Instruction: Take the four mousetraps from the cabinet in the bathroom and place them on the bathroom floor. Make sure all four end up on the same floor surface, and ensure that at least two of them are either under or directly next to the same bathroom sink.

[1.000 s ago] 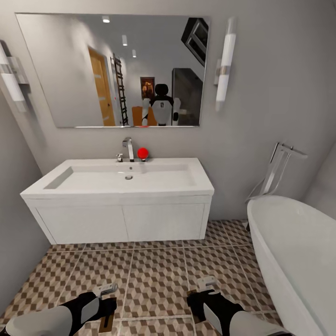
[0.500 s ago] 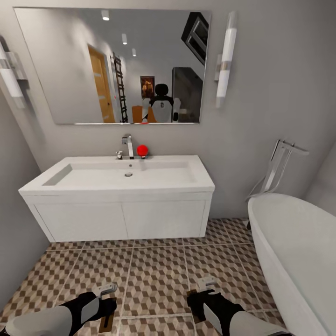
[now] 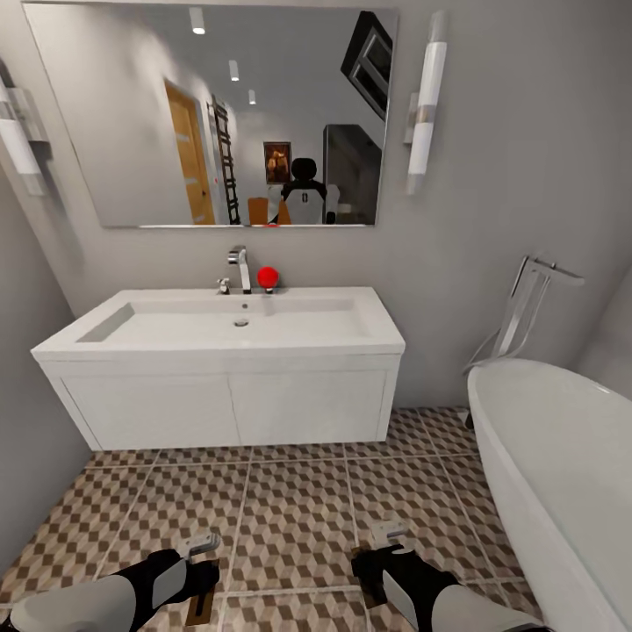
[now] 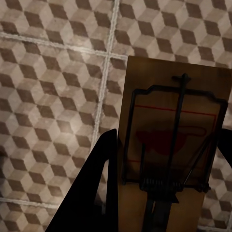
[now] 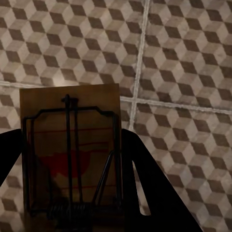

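Both arms carrying mousetraps toward sink.
I see left gripper point(image 4: 164, 193) clamping one mousetrap point(image 4: 171, 140), right gripper point(image 5: 72, 193) another point(image 5: 70, 140); light, stiff boards, best pinched at edges.

Before us the cube-patterned bathroom floor point(image 3: 298, 518), far on it the white vanity's shadow, right the bathtub point(image 3: 562, 474).
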### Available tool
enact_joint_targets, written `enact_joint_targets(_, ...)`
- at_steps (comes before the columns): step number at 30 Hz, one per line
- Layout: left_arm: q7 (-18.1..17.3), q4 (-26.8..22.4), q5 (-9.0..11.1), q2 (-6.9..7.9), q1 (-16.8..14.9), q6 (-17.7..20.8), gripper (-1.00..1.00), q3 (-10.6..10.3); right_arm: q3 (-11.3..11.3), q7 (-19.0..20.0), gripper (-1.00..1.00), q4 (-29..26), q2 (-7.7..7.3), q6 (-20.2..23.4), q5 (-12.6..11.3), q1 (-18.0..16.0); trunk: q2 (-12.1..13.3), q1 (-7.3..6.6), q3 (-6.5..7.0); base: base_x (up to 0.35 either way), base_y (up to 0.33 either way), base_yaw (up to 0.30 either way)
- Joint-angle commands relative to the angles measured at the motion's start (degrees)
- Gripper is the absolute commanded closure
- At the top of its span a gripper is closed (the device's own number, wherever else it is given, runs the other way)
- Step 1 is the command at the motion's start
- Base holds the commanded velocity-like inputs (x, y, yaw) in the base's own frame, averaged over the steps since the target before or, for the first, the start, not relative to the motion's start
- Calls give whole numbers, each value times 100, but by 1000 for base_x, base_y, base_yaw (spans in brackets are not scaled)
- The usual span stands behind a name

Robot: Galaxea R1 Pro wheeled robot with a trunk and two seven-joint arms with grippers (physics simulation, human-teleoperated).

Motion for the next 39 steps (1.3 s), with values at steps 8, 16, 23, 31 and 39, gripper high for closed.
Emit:
enact_joint_targets(8, 60, -19, 20, 9, -7, 1, 100, -23, 40, -19, 100, -6, -2, -62, -31, -1, -325, 176, -149, 0, 0, 0)
enact_joint_targets(16, 60, -23, 20, 6, -7, 1, 100, -23, 41, -20, 100, -6, -2, -76, -31, -1, -646, 352, -293, 0, 0, 0)
enact_joint_targets(23, 60, -21, 20, 8, -7, 1, 100, -23, 41, -17, 100, -5, -6, -78, -31, -1, -927, 505, -419, 0, 0, 0)
enact_joint_targets(31, 60, -22, 20, 14, -7, 1, 100, -23, 37, -40, 100, -54, -25, -73, -26, -1, -1248, 681, -562, 0, 0, 0)
enact_joint_targets(39, 60, -21, 20, 15, -7, 1, 100, -23, 99, -11, 100, -58, -18, -78, -29, -1, -1568, 857, -706, 0, 0, 0)
